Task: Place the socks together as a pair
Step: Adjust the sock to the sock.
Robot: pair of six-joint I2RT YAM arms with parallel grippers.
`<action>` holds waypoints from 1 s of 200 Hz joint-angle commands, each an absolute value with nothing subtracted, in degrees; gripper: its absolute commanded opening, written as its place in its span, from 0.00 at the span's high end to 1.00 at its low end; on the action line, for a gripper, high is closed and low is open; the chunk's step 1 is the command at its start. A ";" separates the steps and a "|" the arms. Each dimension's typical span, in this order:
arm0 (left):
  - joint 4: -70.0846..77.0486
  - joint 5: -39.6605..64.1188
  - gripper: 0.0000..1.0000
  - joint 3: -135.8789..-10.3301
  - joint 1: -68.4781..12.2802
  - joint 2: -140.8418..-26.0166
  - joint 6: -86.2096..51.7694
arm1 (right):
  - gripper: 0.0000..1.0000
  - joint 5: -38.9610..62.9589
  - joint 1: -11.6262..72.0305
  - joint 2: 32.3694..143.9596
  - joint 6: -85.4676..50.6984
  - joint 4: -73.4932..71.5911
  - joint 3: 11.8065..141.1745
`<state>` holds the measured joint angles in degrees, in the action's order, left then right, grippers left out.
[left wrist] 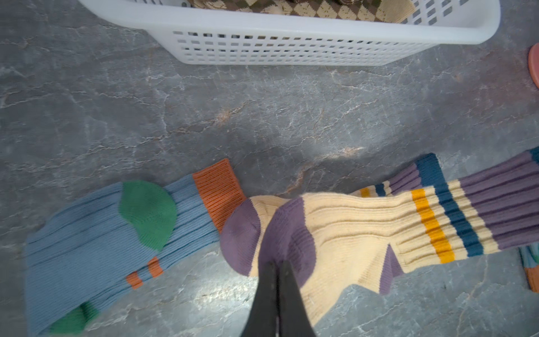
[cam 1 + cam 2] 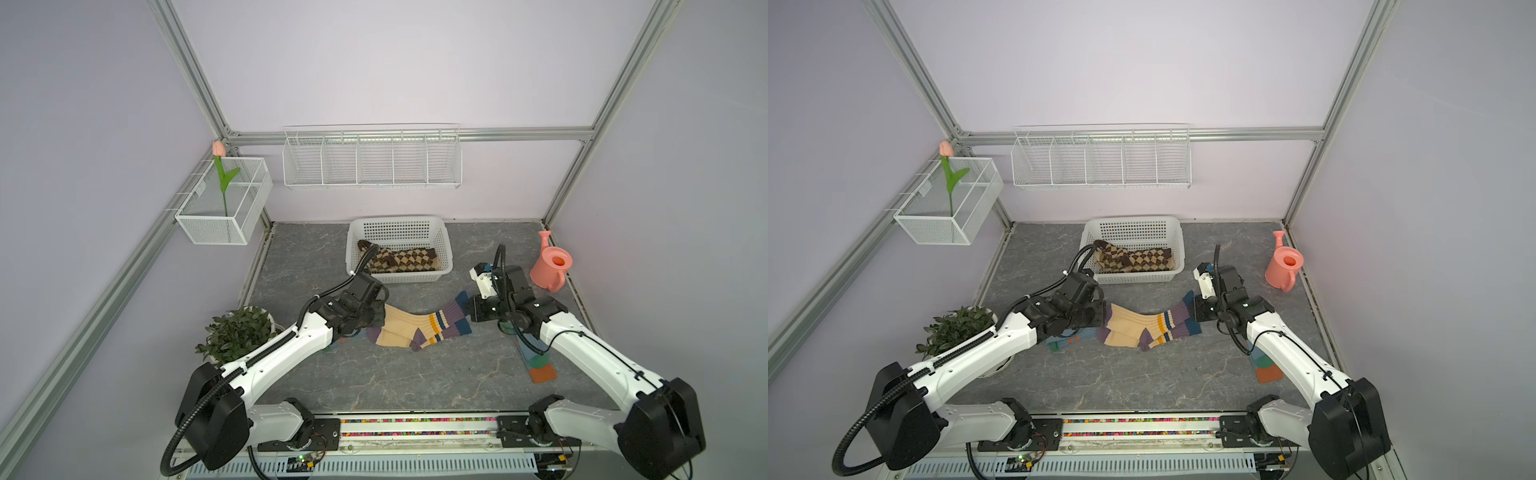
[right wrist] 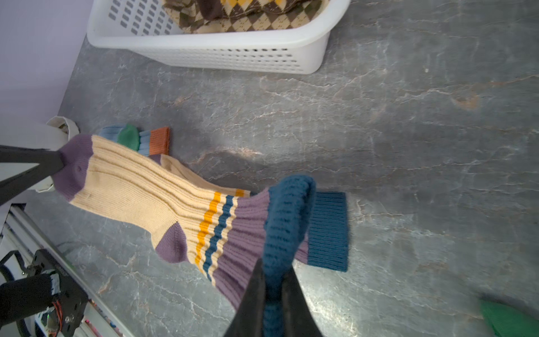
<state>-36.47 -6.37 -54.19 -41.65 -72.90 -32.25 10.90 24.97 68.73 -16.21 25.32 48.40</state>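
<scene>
So the cream ribbed knit sock with the purple toe and yellow and navy stripes [image 1: 350,233] is stretched left to right mid-table, just on the near side of the white perforated plastic basket [image 2: 446,253], toe left, teal cuff right. Left gripper [image 1: 277,264] is clamped on the toe, right gripper [image 3: 274,271] on the cuff. 1 matching sock [image 3: 328,230] lies flat underneath on the grey marble-look tabletop [image 2: 415,386].

Pink watering can [image 2: 549,272], potted plant [image 2: 237,332]

Robot lab booth: aluminium frame [image 2: 519,134], lavender walls [image 2: 395,62].
</scene>
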 commanded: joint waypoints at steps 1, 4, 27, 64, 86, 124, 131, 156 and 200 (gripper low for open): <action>-39.61 -8.28 1.00 -53.67 -41.84 -72.21 -31.60 | 0.88 12.20 25.60 69.09 -16.61 24.96 47.03; -39.44 -8.20 1.00 -53.50 -41.84 -72.35 -31.56 | 0.88 12.14 25.66 69.35 -16.61 24.69 46.88; -37.72 -7.78 1.00 -52.95 -41.84 -73.63 -31.44 | 0.88 11.45 25.64 71.74 -16.31 23.28 46.63; -36.74 -7.29 1.00 -53.42 -41.84 -75.78 -30.61 | 0.88 11.16 25.65 73.80 -16.20 22.36 46.15; -36.35 -6.82 1.00 -53.19 -41.51 -76.63 -30.29 | 0.88 10.65 25.65 73.81 -16.04 22.37 45.70; -33.72 -5.75 1.00 -51.97 -40.96 -79.62 -29.93 | 0.88 10.42 25.62 76.06 -16.00 20.72 45.07; -33.29 -5.86 1.00 -51.81 -40.88 -80.38 -29.83 | 0.88 10.61 25.58 76.80 -16.06 20.33 45.09; -33.21 -7.67 1.00 -51.99 -40.69 -83.13 -29.69 | 0.88 10.83 25.64 79.04 -16.11 18.76 44.74; -34.09 -10.48 1.00 -51.96 -40.69 -83.85 -29.77 | 0.87 9.81 25.61 81.25 -16.03 17.71 44.38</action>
